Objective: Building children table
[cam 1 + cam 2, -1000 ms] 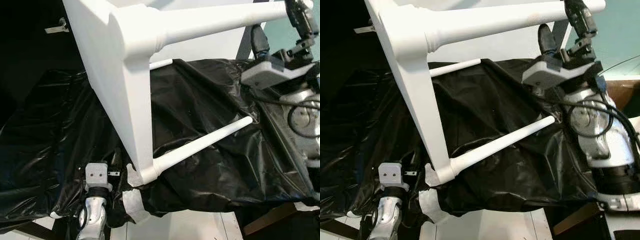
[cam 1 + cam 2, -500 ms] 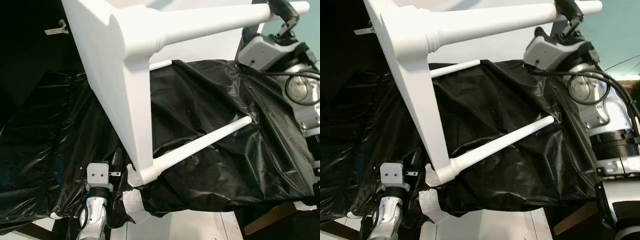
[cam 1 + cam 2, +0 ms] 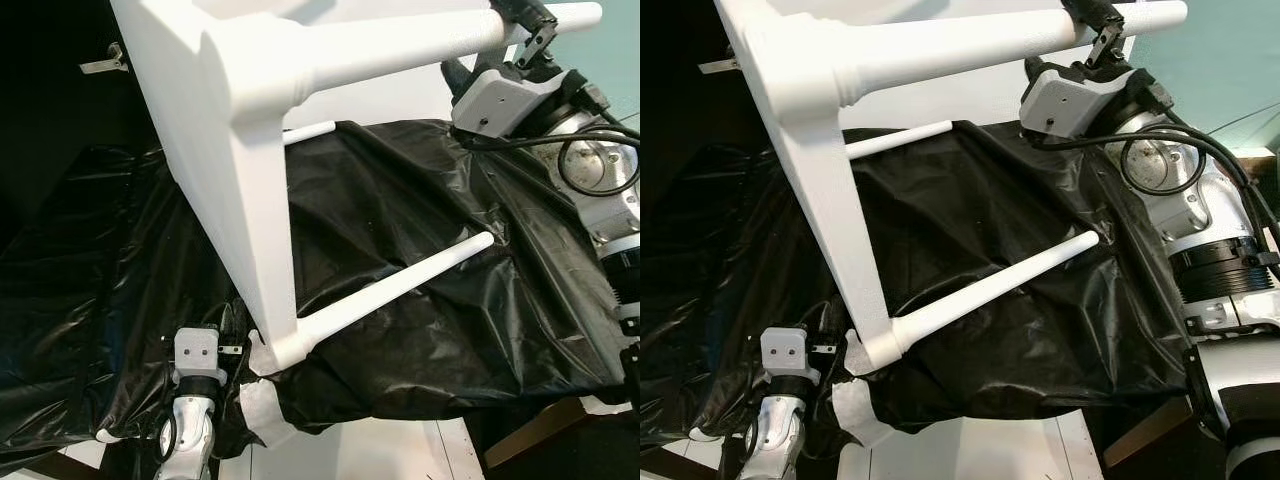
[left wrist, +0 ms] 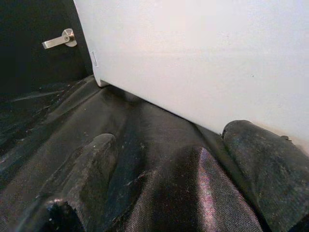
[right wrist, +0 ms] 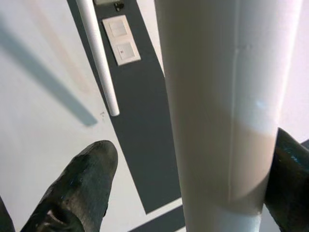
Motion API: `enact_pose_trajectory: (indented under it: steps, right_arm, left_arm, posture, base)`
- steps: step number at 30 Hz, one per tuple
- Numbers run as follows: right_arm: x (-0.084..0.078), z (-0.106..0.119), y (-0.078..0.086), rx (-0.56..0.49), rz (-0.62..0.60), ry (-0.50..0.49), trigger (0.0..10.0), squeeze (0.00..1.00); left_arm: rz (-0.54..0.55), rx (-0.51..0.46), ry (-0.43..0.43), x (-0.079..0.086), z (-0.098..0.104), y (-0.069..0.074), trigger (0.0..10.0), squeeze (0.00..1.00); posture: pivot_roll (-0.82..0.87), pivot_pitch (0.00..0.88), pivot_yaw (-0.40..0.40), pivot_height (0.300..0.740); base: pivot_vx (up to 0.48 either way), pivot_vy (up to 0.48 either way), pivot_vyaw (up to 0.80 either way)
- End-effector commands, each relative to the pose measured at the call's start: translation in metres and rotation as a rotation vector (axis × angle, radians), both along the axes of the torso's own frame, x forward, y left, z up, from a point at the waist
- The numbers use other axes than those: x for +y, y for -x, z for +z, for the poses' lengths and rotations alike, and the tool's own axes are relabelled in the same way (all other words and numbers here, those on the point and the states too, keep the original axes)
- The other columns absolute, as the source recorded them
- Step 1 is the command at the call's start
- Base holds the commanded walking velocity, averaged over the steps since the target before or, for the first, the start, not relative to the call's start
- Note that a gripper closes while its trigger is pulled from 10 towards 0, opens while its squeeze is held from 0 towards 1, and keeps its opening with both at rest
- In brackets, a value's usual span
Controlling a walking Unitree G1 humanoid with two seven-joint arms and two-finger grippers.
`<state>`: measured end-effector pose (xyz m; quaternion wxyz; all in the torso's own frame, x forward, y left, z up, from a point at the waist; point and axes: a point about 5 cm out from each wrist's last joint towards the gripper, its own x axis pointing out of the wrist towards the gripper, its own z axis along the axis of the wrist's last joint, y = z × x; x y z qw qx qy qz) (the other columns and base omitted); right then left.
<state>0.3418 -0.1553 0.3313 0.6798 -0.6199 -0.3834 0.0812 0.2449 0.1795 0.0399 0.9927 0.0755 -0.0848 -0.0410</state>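
The white children's table [image 3: 235, 190] lies on its side on a black plastic sheet [image 3: 420, 210], its legs pointing to my right. My right gripper [image 3: 497, 38] is up at the outer end of the top leg [image 3: 400, 50]. In the right wrist view that leg [image 5: 212, 96] stands between the open fingers: one finger [image 5: 289, 183] touches it, the other finger [image 5: 87, 183] is apart from it. My left gripper [image 4: 171, 140] rests open on the sheet at the table's lower corner, facing the flat tabletop [image 4: 203, 58]. Two more legs [image 3: 400, 290] [image 3: 310, 131] stick out lower down.
A dark door with a metal handle [image 3: 103, 64] is behind the table on the left. A teal wall [image 3: 620, 60] is at the far right. White floor [image 3: 350, 450] shows beyond the sheet's near edge, with a patch of pale tape [image 3: 262, 412] there.
My right gripper has moved left along the top leg, from its tip to a spot further in. The camera shifted slightly. The left arm has stayed put.
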Motion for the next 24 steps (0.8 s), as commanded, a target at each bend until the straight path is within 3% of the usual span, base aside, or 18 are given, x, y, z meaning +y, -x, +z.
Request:
enact_pose_trajectory:
  steps: [1,5,8,9,11,12,13,14,16,17,19,20,21,24]
  right_arm:
    - [0.011,-0.013,-0.002,0.067,0.05,0.078,10.0,0.0]
    - [0.009,-0.012,-0.002,0.073,0.055,0.068,10.0,0.0]
    - [0.004,-0.015,-0.003,0.089,0.033,0.002,10.0,0.0]
    - [0.001,-0.018,-0.003,0.099,0.02,-0.02,9.4,0.0]
    - [0.001,-0.018,-0.003,0.099,0.02,-0.02,9.4,0.0]
    - [-0.002,-0.023,-0.004,0.114,0.007,-0.043,0.2,0.0]
    - [-0.002,-0.023,-0.004,0.114,0.007,-0.043,0.2,0.0]
    - [-0.002,-0.027,-0.004,0.129,0.001,-0.051,10.0,0.0]
    - [-0.001,-0.03,-0.004,0.136,0.005,-0.049,10.0,0.05]
    - [0.002,-0.028,-0.003,0.132,0.015,-0.043,10.0,0.37]
    - [0.004,-0.024,-0.002,0.119,0.027,-0.035,10.0,0.38]
    - [0.007,-0.021,-0.001,0.104,0.039,-0.028,10.0,0.33]
    - [0.01,-0.018,-0.001,0.093,0.05,-0.025,10.0,0.03]
    - [0.011,-0.017,0.0,0.089,0.057,-0.023,10.0,0.03]
  left_arm:
    - [0.051,0.114,0.025,-0.005,-0.023,0.012,10.0,0.0]
    - [0.042,0.117,0.025,-0.007,-0.023,0.011,10.0,0.0]
    - [0.04,0.118,0.025,-0.007,-0.023,0.011,10.0,0.0]
    - [0.04,0.117,0.025,-0.008,-0.023,0.011,10.0,0.0]
    - [0.04,0.117,0.025,-0.008,-0.023,0.011,10.0,0.0]
    - [0.036,0.117,0.022,-0.008,-0.023,0.011,10.0,0.0]
    - [0.036,0.117,0.022,-0.008,-0.023,0.011,10.0,0.0]
    - [0.03,0.117,0.019,-0.008,-0.023,0.011,10.0,0.0]
    - [0.024,0.119,0.015,-0.009,-0.023,0.011,10.0,0.0]
    - [0.02,0.121,0.013,-0.009,-0.024,0.011,10.0,0.0]
    - [0.017,0.121,0.011,-0.009,-0.024,0.011,10.0,0.0]
    - [0.016,0.119,0.011,-0.01,-0.023,0.01,10.0,0.0]
    - [0.015,0.117,0.01,-0.01,-0.023,0.009,10.0,0.0]
    - [0.015,0.115,0.01,-0.01,-0.022,0.009,10.0,0.0]
  posture:
    - [0.06,0.0,-0.031,0.74]
    - [0.05,0.0,-0.03,0.74]
    - [0.05,0.0,-0.032,0.74]
    - [0.06,0.0,-0.031,0.74]
    - [0.06,0.0,-0.031,0.74]
    - [0.06,0.0,-0.028,0.74]
    - [0.06,0.0,-0.028,0.74]
    - [0.05,0.0,-0.024,0.74]
    - [0.04,0.0,-0.022,0.74]
    - [0.04,0.0,-0.021,0.74]
    - [0.04,0.0,-0.02,0.74]
    - [0.05,0.0,-0.022,0.74]
    - [0.05,0.0,-0.023,0.74]
    - [0.05,0.0,-0.024,0.74]
  base:
    - [0.0,0.0,0.0]
    - [0.0,0.0,0.0]
    - [0.0,0.0,0.0]
    - [0.0,0.0,0.0]
    - [0.0,0.0,0.0]
    - [0.0,0.0,0.0]
    - [0.0,0.0,0.0]
    - [0.0,0.0,0.0]
    - [0.0,0.0,0.0]
    - [0.0,0.0,0.0]
    - [0.0,0.0,0.0]
    - [0.0,0.0,0.0]
    - [0.0,0.0,0.0]
    - [0.0,0.0,0.0]
